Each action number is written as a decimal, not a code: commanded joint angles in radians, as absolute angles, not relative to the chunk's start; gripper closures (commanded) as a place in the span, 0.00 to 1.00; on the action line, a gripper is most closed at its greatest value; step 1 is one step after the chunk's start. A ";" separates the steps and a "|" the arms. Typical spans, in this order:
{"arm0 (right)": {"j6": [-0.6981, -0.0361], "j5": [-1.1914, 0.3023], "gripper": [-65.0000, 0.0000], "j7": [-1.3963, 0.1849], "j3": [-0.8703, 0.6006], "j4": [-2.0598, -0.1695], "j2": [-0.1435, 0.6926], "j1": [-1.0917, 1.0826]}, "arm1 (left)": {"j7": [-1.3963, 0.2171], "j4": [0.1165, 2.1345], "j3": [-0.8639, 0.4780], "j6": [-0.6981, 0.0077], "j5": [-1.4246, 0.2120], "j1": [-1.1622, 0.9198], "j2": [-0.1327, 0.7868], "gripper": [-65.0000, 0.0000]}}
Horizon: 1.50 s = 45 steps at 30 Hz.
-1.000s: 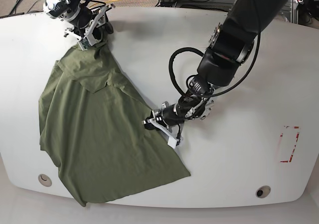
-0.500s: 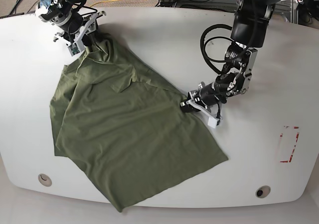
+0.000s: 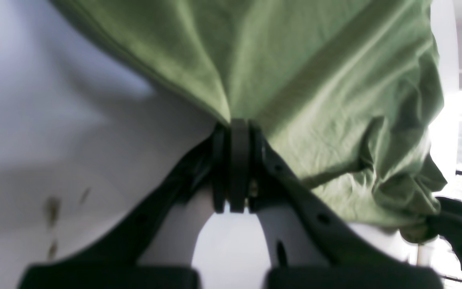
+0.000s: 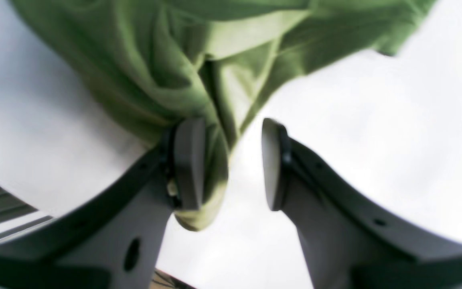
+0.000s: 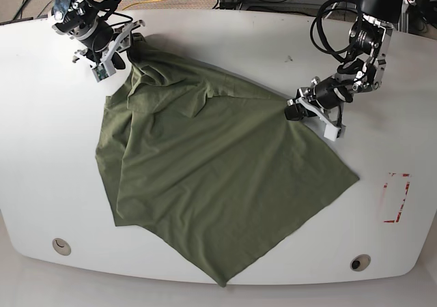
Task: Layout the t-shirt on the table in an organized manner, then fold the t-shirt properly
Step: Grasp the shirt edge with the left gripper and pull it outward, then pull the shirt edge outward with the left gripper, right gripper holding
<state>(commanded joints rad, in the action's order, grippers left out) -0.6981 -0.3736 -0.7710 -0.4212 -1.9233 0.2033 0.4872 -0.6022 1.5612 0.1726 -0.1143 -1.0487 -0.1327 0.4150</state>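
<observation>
Olive-green cotton is stretched corner to corner here: the t-shirt [image 5: 205,177] lies on the white table [image 5: 225,44], occupying its left and middle, with the cloth pulled into a taut line between the two arms. The left gripper [image 5: 295,111] sits at the shirt's right-hand edge in the base view, and its wrist view shows the jaws pressed together with a pinch of fabric [image 3: 231,116] clamped at the tips. Across the table, at the far left corner, the right gripper [image 5: 125,42] is at the bunched upper corner of the garment; its wrist view shows the jaws standing apart, a wad of cloth [image 4: 203,200] lying against one finger [image 4: 189,162] only and not squeezed between the two.

So the line that matters runs from far left to mid right, along the shirt's top edge. From the left gripper the shirt lies away toward the base view's left and toward the near edge. The garment's long axis looks diagonal, from the far-left bunch down to the near point by the table's front rim. The red tape rectangle [image 5: 396,198] sits well apart to the right. The shirt reads as spread but skewed, wrinkled near the right gripper, not yet squared for folding.
</observation>
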 joint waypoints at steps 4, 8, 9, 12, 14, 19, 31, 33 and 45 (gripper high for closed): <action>-0.698 -0.374 0.65 -0.773 -0.423 -1.922 0.203 0.479 | -0.602 1.632 0.154 -0.114 -1.049 -0.202 0.438 1.00; -0.698 -0.374 0.65 -0.773 -0.423 -1.923 0.203 0.479 | -0.605 1.699 0.157 -0.114 -1.049 -0.248 0.441 1.00; -0.698 -0.374 0.65 -0.773 -0.421 -1.923 0.202 0.479 | -0.605 1.716 0.159 -0.114 -1.049 -0.260 0.441 1.00; -0.698 -0.374 0.65 -0.776 -0.421 -1.925 0.202 0.478 | -0.605 1.742 0.159 -0.114 -1.044 -0.280 0.441 1.00; -0.698 -0.374 0.65 -0.794 -0.421 -1.925 0.202 0.469 | -0.605 1.750 0.159 -0.114 -1.044 -0.286 0.443 0.96; -0.698 -0.372 0.65 -0.835 -0.423 -1.925 0.205 0.444 | -0.630 1.756 0.157 -0.111 -1.049 -0.295 0.493 0.72; -0.698 -0.383 0.65 -0.842 -0.424 -1.979 0.199 0.447 | -0.636 1.779 0.151 -0.114 -1.052 -0.312 0.622 0.46; -0.698 -0.383 0.65 -0.842 -0.424 -1.992 0.199 0.447 | -0.636 1.797 0.134 -0.114 -1.052 -0.311 0.641 0.46; -0.698 -0.550 0.64 -0.845 -0.424 -2.003 0.151 0.472 | -0.636 1.839 -0.088 -0.166 -1.041 -0.260 0.690 0.45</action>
<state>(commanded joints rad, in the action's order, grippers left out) -0.6981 -0.5501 -0.8447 -0.4242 -2.0031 0.1511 0.4718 -0.6360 1.8389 -0.0882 -0.1665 -1.0411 -0.2601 0.6897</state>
